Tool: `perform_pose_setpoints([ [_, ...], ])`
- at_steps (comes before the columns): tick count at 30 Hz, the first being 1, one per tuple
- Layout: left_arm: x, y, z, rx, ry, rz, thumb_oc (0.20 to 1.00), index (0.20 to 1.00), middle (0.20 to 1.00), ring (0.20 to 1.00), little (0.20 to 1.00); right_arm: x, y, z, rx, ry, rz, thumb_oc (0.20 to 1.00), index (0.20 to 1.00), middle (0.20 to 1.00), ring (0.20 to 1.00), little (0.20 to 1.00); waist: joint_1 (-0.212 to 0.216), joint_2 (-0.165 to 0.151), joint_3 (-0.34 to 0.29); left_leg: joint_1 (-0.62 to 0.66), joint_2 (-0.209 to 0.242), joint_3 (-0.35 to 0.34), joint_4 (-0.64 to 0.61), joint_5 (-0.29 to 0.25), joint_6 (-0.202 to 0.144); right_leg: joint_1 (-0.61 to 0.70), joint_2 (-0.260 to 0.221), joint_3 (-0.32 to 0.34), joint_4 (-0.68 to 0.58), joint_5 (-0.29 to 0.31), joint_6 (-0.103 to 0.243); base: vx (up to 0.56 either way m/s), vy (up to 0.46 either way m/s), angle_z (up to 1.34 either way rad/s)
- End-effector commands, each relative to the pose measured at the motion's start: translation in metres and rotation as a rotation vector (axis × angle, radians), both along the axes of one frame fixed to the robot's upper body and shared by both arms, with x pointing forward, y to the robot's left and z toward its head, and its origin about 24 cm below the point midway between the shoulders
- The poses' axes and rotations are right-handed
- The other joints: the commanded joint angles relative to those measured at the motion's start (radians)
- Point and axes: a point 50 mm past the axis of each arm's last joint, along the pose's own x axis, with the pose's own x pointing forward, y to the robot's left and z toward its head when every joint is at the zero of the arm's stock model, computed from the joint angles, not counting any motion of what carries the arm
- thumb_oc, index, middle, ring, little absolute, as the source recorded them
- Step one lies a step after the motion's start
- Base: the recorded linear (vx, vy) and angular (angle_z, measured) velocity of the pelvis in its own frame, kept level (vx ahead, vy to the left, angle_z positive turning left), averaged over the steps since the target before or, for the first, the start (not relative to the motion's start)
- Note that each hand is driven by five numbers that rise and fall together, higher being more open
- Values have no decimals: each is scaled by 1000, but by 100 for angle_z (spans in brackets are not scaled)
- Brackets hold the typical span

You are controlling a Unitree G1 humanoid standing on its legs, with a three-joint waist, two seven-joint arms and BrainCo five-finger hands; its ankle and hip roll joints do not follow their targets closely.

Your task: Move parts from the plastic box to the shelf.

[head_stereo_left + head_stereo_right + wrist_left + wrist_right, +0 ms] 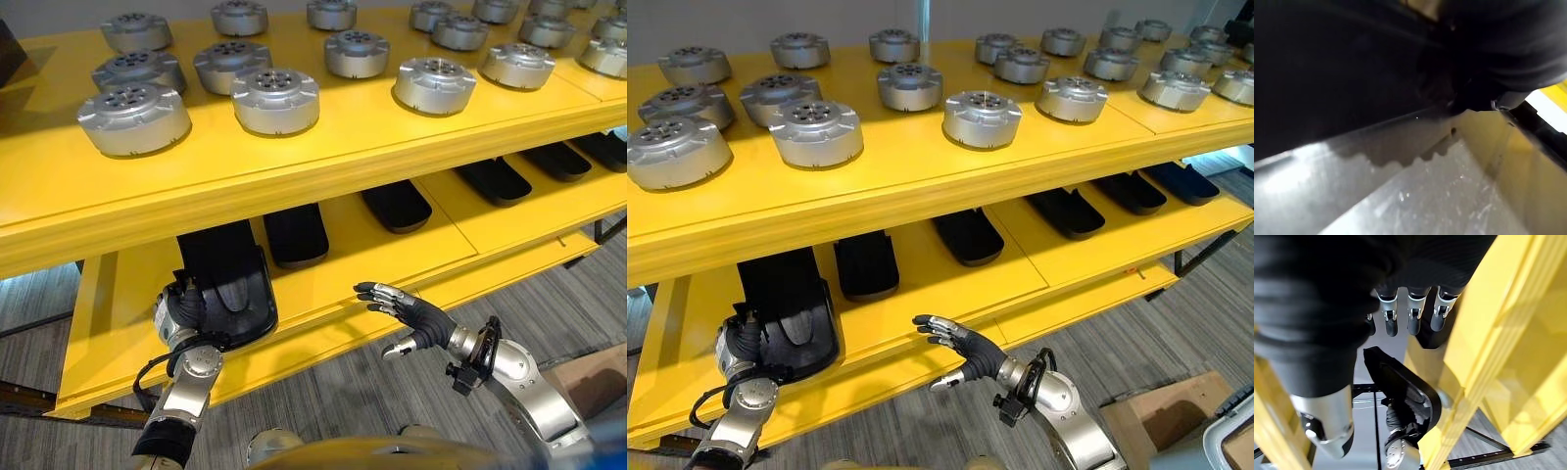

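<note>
Black part (230,284) in the air at lower shelf (323,294), left robot hand (179,311) gripping its near end, right robot hand (407,315) spread wide nearby

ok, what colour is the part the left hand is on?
Black part, held in the air at the yellow shelf; clearest in the left eye view.

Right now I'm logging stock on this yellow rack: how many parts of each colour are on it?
Silver discs: about 19 (the far right corner is too crowded to be sure)
Black parts: 5
Total: about 24
</note>
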Motion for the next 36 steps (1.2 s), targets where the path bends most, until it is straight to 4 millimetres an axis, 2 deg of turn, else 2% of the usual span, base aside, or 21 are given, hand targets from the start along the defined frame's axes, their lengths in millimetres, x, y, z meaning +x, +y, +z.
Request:
perform_pose_setpoints([
  [1, 16, 18, 34, 97, -163, 5, 200, 200, 200, 200, 200, -1, 10, 21, 107, -74, 28, 1000, 1000, 1000, 1000, 1000, 3, -11, -20, -67, -8, -3, 94, -32, -7, 17, -14, -29, 39, -48, 22, 14, 61, 7],
  [5, 15, 18, 31, 92, -152, 13, 200, 200, 200, 200, 200, -1, 11, 21, 101, -76, 30, 1000, 1000, 1000, 1000, 1000, 3, -8, -22, -66, -17, -11, 87, -33, -6, 17, -14, -22, 40, -52, 24, -1, 53, 6],
  [6, 71, -52, 73, -81, -301, -387, 200, 200, 200, 200, 200, 38, 45, 54, 75, -289, 14, 1000, 1000, 1000, 1000, 1000, 91, 9, -12, -45, -84, -13, -64, -4, 31, -2, -39, -108, -40, 28, 57, -6, 32, 1],
  [15, 69, -55, 67, -95, -277, -385, 200, 200, 200, 200, 200, 35, 45, 49, 70, -249, 28, 1000, 1000, 1000, 1000, 1000, 90, 7, -20, -38, -93, -17, -70, -4, 31, 28, -31, -95, -68, 29, 56, 3, 8, 1],
  [27, 65, -49, 67, -102, -283, -348, 200, 200, 200, 200, 200, 36, 40, 50, 45, -247, 22, 1000, 1000, 1000, 1000, 1000, 88, 15, -21, -36, -99, -32, -73, -1, 25, 40, -29, -83, -81, 29, 54, -10, 24, 3],
  [36, 63, -49, 60, -111, -263, -318, 200, 200, 200, 200, 200, 36, 36, 52, 28, -260, 28, 1000, 1000, 1000, 1000, 1000, 93, 15, -25, -33, -122, -44, -80, -6, 38, 43, -38, -77, -74, 27, 62, -26, 105, 3],
])
